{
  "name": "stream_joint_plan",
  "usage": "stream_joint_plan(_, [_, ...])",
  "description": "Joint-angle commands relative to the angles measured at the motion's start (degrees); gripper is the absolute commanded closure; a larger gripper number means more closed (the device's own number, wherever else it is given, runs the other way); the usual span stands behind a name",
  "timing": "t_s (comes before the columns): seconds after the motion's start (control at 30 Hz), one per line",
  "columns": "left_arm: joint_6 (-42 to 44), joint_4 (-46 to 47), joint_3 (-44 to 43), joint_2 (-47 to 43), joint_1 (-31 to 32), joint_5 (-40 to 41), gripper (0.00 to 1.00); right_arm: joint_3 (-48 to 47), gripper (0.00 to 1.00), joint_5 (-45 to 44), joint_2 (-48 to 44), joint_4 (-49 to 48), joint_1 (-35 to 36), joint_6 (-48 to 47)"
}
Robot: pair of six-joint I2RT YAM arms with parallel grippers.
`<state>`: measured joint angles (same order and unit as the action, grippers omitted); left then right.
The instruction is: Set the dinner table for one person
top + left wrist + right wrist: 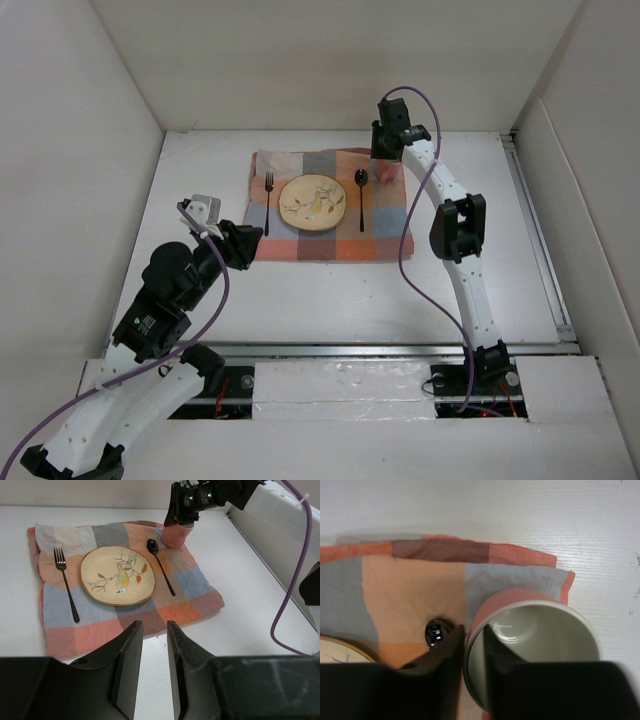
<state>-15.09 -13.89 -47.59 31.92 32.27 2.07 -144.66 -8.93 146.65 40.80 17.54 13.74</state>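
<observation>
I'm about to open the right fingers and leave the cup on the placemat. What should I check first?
1. The right fingers pinch the cup wall, one inside the rim, one outside: ok.
2. The cup stands upright over the far right corner of the placemat: ok.
3. The cup's base rests on the cloth: cannot tell.
4. The spoon lies apart from the cup, though close to the outer finger: ok.
5. The left fingers are part open, high above the table, well away from the cup: ok.
</observation>
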Motion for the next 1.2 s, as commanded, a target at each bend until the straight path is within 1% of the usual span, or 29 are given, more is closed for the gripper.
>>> stream_joint_plan(0.0, [0.41,2.73,-0.13,0.33,0.25,1.01,0.76,-0.46,0.66,-0.92,-1.89,-5.72,-0.75,-0.29])
stream_joint_plan(0.03, [0.41,2.73,-0.13,0.33,0.25,1.01,0.75,0.51,0.58,-0.74,-3.89,-6.42,-0.75,-0.29])
stream_joint_plan(0.07, [0.41,2.64,-0.13,0.33,0.25,1.45,0.75,2.52,0.47,0.04,-4.96,-8.0,-0.75,0.06])
stream_joint_plan(0.1, [0.41,2.64,-0.13,0.42,0.25,1.54,0.75,3.24,0.42,0.31,-6.1,-8.53,-0.75,0.24])
stream_joint_plan(0.17, [0.33,2.46,-0.13,0.33,0.25,2.06,0.68,3.94,0.34,0.67,-9.34,-9.24,-0.75,0.59])
stream_joint_plan(0.27, [0.24,2.38,-0.13,0.25,0.25,2.59,0.65,5.18,0.29,1.37,-13.82,-10.21,-0.75,0.85])
stream_joint_plan(0.37, [0.15,2.38,-0.13,0.33,0.25,3.29,0.61,7.97,0.27,1.37,-18.05,-11.0,-0.75,1.03])
stream_joint_plan(0.43, [0.06,2.2,-0.13,0.33,0.25,3.56,0.59,11.31,0.29,-0.38,-24.11,-13.1,-0.75,1.64])
stream_joint_plan(0.47, [0.06,2.29,-0.13,0.16,0.25,3.04,0.58,16.38,0.32,-1.34,-26.65,-14.33,-0.75,1.9])
stream_joint_plan(0.5, [0.06,2.38,0.04,-0.02,-0.45,2.68,0.57,19.39,0.28,-3.36,-32.25,-17.3,-0.23,2.34])
stream_joint_plan(0.53, [0.24,2.81,0.13,-0.19,-1.06,2.07,0.57,22.46,0.0,-3.46,-35.26,-19.07,-0.23,2.17])
stream_joint_plan(0.57, [0.41,2.99,0.22,-0.72,-1.07,0.85,0.57,28.32,0.0,-3.55,-38.25,-20.57,-0.23,2.17])
stream_joint_plan(0.6, [0.59,3.08,0.22,-0.98,-1.85,0.4,0.57,31.34,0.0,-3.2,-41.41,-22.67,-0.23,2.17])
stream_joint_plan(0.63, [0.59,2.91,0.22,-1.07,-1.86,0.22,0.56,34.41,0.0,-2.77,-47.71,-23.73,-0.23,2.08])
stream_joint_plan(0.67, [0.59,2.99,0.22,-1.51,-2.47,0.22,0.54,37.58,0.0,-2.33,-51.08,-24.79,-0.23,2.17])
stream_joint_plan(0.7, [0.59,3.08,0.22,-1.77,-2.48,0.39,0.53,44.92,0.0,-2.23,-54.77,-27.32,-0.23,2.69])
stream_joint_plan(0.73, [0.42,2.91,0.13,-1.95,-2.48,0.83,0.5,49.08,0.0,-2.23,-62.81,-28.83,-0.23,3.05])
stream_joint_plan(0.77, [0.33,2.9,0.13,-2.47,-2.48,1.7,0.49,53.47,0.0,-2.49,-67.24,-30.76,0.38,3.75])
stream_joint_plan(0.8, [0.07,2.82,0.05,-2.65,-2.48,2.76,0.48,62.22,0.0,-3.11,-71.72,-34.08,0.39,4.28])
stream_joint_plan(0.83, [-0.29,2.29,-0.22,-2.83,-2.48,3.9,0.48,66.4,0.0,-3.55,-76.38,-35.6,0.39,4.8])
stream_joint_plan(0.87, [-0.64,1.77,-0.48,-3.35,-2.48,5.3,0.48,70.35,0.0,-4.51,-85.47,-36.65,0.39,5.59])
stream_joint_plan(0.9, [-0.9,1.76,-0.83,-4.31,-2.48,6.71,0.48,77.7,0.0,-7.13,-94.44,-37.97,0.39,7.6])
stream_joint_plan(0.93, [-0.9,1.67,-1.01,-4.32,-2.48,6.72,0.48,80.73,0.0,-7.16,-94.53,-37.98,0.39,7.62])
stream_joint_plan(0.97, [-1.34,1.76,-1.1,-5.28,-2.48,7.85,0.48,83.63,0.0,-8.37,-102.27,-37.64,0.39,9.71])
stream_joint_plan(1.0, [-1.6,1.67,-1.27,-5.99,-2.48,8.91,0.48,86.36,0.0,-10.13,-105.83,-36.76,-0.22,11.03])
stream_joint_plan(1.03, [-1.96,1.85,-1.36,-6.52,-2.48,9.53,0.47,88.91,0.0,-10.14,-108.91,-36.58,-0.23,11.83])
stream_joint_plan(1.07, [-2.57,2.2,-1.36,-8.0,-2.48,10.49,0.46,93.46,0.0,-9.71,-113.82,-36.14,-0.92,12.97])
stream_joint_plan(1.1, [-2.83,2.72,-1.19,-8.8,-2.48,10.85,0.44,95.25,0.0,-9.18,-115.78,-34.75,-0.93,14.03])
stream_joint_plan(1.17, [-3.36,3.26,-0.84,-10.38,-2.48,10.94,0.44,99.37,0.0,-8.39,-118.25,-33.94,-0.93,15.0])
